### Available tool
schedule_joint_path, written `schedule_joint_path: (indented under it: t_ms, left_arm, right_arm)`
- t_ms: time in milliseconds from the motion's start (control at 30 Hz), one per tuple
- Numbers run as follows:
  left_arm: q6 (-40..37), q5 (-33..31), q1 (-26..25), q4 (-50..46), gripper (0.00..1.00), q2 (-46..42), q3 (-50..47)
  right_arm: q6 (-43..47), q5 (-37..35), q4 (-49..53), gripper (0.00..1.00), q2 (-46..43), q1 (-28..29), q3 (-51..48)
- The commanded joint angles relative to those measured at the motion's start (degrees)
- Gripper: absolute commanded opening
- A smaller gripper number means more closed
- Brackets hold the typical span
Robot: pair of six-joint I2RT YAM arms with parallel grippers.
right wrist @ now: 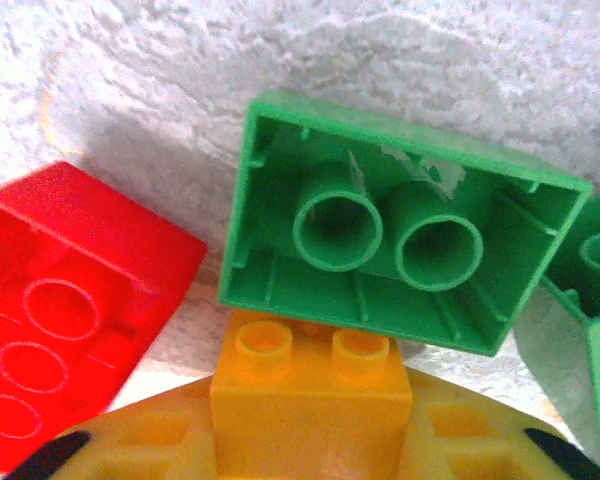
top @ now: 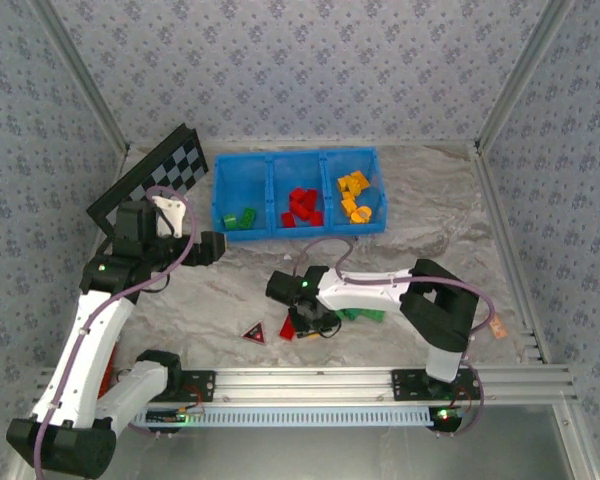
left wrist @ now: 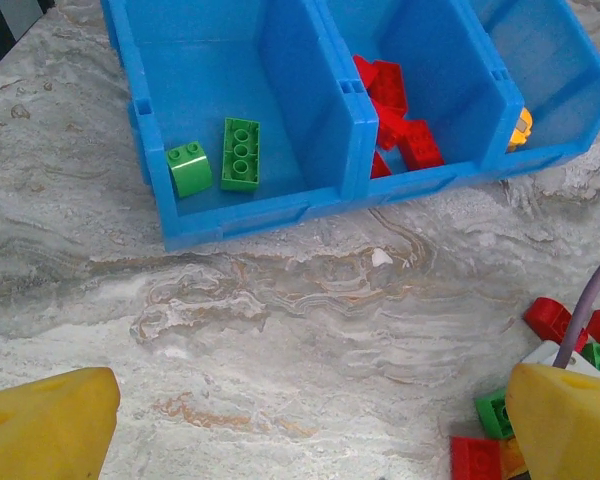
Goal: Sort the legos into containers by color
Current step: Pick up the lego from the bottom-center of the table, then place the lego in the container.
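My right gripper (right wrist: 310, 435) is shut on an orange-yellow lego (right wrist: 310, 395), studs facing away, low over the loose pile (top: 325, 320). An upside-down green lego (right wrist: 400, 250) lies right against it, a red lego (right wrist: 70, 310) to the left, and another green one (right wrist: 595, 330) at the right edge. The blue bin (top: 270, 158) holds green legos (left wrist: 241, 153) in its left compartment, red ones (left wrist: 395, 115) in the middle and orange-yellow ones (top: 355, 197) on the right. My left gripper (left wrist: 310, 430) hangs open over bare table just short of the bin, nothing between its fingers (left wrist: 50, 425).
A black-and-white checkerboard (top: 160, 175) leans at the back left. A small dark red-edged triangle (top: 253, 333) lies left of the pile. Loose red (left wrist: 550, 318) and green (left wrist: 493, 412) legos sit by my left gripper's right finger. Metal rails border the table.
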State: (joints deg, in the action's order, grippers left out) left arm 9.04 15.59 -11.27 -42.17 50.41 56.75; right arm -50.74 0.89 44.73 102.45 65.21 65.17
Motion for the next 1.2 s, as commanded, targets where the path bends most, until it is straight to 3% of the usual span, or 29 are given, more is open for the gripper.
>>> schedule_joint_path:
  t_ms: [0, 200, 333, 400, 567, 700, 833, 1000, 1167]
  left_arm:
    - [-1.11, -0.13, -0.33, 0.95, 0.99, 0.02, -0.31]
    - [-1.33, -0.55, -0.73, -1.22, 0.99, 0.56, -0.98]
    - [1.43, 7.75, -1.96, -0.97, 0.99, 2.39, -2.85]
    - [2.6, 7.35, -5.1, -1.08, 0.99, 3.51, -4.25]
    - [6.41, -2.36, -18.1, 2.83, 0.99, 2.04, -10.2]
    - [9.98, -8.9, -28.36, 2.89, 0.99, 4.88, -12.33]
    - [12.53, -13.72, -36.37, 5.68, 0.99, 10.56, -12.94]
    - [16.93, -16.45, -42.74, 9.39, 0.99, 16.39, -12.96]
    - [20.28, -19.06, -46.8, 9.74, 0.99, 20.84, -11.81]
  right_arm:
    - [2.52, 0.42, 1.92, 0.26, -0.15, -0.16, 2.08]
    - [10.51, 3.88, 10.05, 0.19, -8.53, -3.46, 6.02]
    - [17.71, 5.23, 13.49, 0.19, -14.44, -11.94, 10.2]
    - [22.69, 4.21, 14.56, 0.2, -15.3, -17.34, 12.52]
    - [35.18, -4.28, 14.32, 0.2, -13.51, -30.83, 19.52]
    - [40.39, -3.78, 7.6, 0.2, -8.94, -40.22, 23.32]
    - [44.4, -2.52, 3.99, 0.2, 0.09, -45.51, 31.0]
    - [46.96, -1.34, 3.31, 0.2, 12.94, -48.17, 42.15]
    - [48.6, -2.84, 9.72, 0.2, 25.74, -49.0, 56.79]
